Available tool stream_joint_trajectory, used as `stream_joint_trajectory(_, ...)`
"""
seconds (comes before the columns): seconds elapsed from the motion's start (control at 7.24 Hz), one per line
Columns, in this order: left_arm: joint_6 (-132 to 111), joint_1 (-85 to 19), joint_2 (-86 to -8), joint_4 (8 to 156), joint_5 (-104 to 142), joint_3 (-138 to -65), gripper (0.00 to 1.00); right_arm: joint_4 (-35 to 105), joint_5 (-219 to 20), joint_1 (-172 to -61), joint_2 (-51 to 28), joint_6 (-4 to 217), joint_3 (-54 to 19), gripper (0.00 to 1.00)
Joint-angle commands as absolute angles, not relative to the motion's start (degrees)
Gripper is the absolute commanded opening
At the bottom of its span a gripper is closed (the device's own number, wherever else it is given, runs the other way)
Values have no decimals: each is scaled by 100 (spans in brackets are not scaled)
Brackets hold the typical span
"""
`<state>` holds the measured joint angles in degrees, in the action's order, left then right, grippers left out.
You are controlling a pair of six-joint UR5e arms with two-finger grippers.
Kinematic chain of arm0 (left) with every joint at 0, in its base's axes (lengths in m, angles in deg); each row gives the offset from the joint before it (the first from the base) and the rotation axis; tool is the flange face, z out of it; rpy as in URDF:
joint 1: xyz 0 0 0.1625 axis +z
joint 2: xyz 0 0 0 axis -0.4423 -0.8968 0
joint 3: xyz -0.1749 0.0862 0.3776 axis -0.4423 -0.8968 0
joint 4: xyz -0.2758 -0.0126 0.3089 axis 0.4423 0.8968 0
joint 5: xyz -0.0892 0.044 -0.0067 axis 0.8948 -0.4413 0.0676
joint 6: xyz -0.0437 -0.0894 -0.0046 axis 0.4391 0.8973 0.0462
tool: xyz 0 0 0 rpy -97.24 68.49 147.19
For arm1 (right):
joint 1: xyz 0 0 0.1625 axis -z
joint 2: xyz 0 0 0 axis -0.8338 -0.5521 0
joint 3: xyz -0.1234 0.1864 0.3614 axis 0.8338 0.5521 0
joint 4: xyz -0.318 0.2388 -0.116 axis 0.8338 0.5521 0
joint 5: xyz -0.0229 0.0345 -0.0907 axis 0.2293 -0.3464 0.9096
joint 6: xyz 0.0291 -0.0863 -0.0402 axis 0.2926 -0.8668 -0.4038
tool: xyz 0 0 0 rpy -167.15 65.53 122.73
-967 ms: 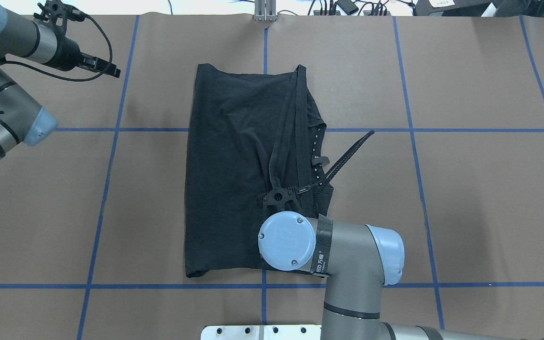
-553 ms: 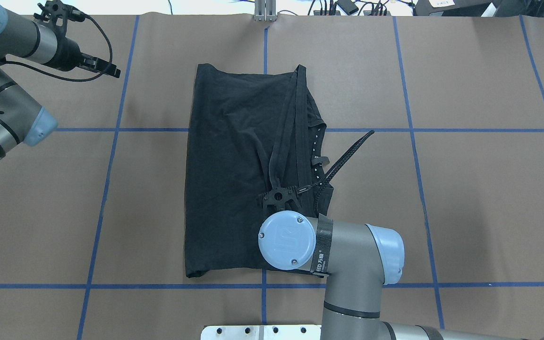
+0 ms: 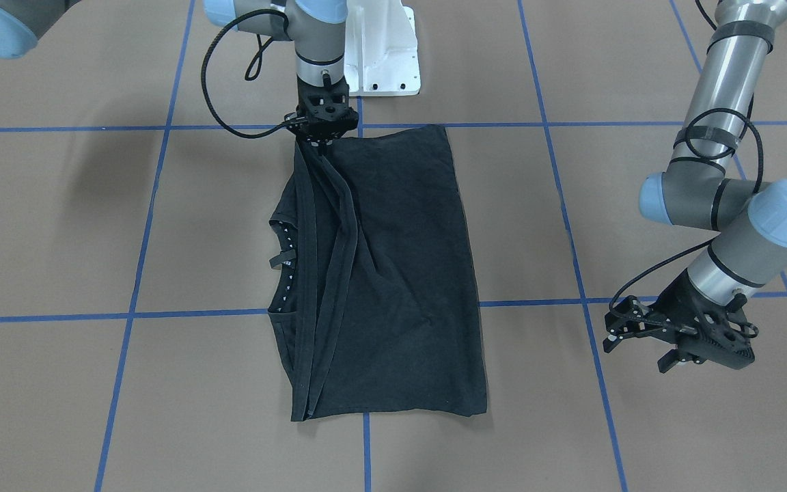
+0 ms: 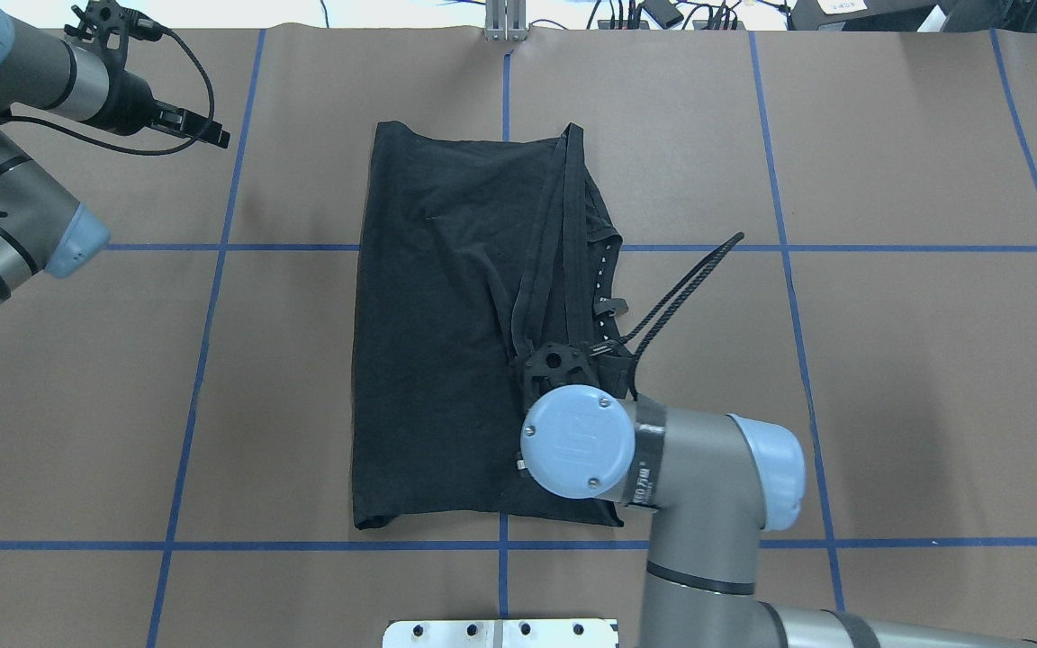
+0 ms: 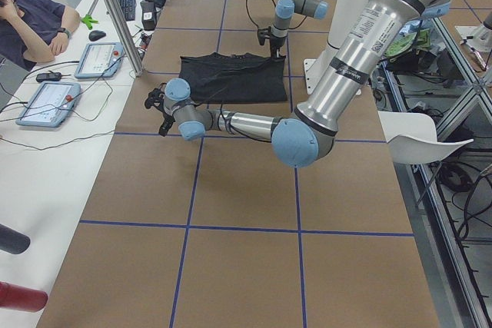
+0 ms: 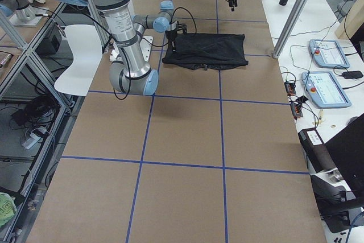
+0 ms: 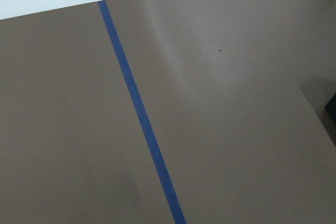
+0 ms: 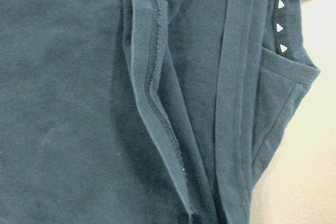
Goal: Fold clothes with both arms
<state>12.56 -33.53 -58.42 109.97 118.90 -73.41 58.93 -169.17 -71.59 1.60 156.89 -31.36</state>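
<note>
While my right gripper (image 3: 326, 139) is pinching the gathered hem folds of the black T-shirt (image 3: 400, 273) at the end nearest my base, the shirt is lying folded lengthwise on the brown table (image 3: 639, 424). My left gripper (image 3: 613, 329) is hovering well apart from it; its jaws are wide open.

T-shirt (image 4: 428, 342) black; row of small white triangles on collar band (image 8: 279, 26). Table cover (image 4: 888, 378) brown, gridded with blue tape lines (image 4: 203, 360). Left arm (image 3: 728, 75), right arm (image 4: 707, 468) silver-grey, black bands; joint caps (image 4: 578, 442) pale blue; cables (image 3: 212, 82) black. Left gripper (image 3: 615, 335), right gripper (image 3: 323, 142) black. Pedestal base (image 3: 383, 61) white.
</note>
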Motion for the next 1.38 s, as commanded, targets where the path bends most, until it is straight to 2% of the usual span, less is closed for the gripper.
stream_joint_trajectory(0.0,1256,-3351,-5842,10997,11890,-7349,100,5880,-16916,-7161,-674,15743,-3876,0)
stream_joint_trajectory(0.28,1256,-3351,-5842,10997,11890,-7358,100,5880,-16899,-7029,-916,15805,-4012,0)
stream_joint_trajectory(0.41,1264,-3351,-5842,10997,11890,-7358,100,5854,-16899,-7003,-933,15805,-4003,14)
stream_joint_trajectory(0.55,1264,-3351,-5851,10997,11890,-7358,100,5845,-16872,-7003,-925,15900,-4020,64)
stream_joint_trajectory(0.69,1264,-3351,-5851,10997,11890,-7358,100,5836,-16872,-7003,-855,16206,-4021,99)
stream_joint_trajectory(0.97,1587,-3316,-5860,10997,11890,-7471,100,5818,-17151,-7482,-758,16218,-4100,100)
stream_joint_trajectory(1.24,2673,-2932,-5842,10988,11933,-7909,100,5504,-17504,-8038,-766,16244,-4091,100)
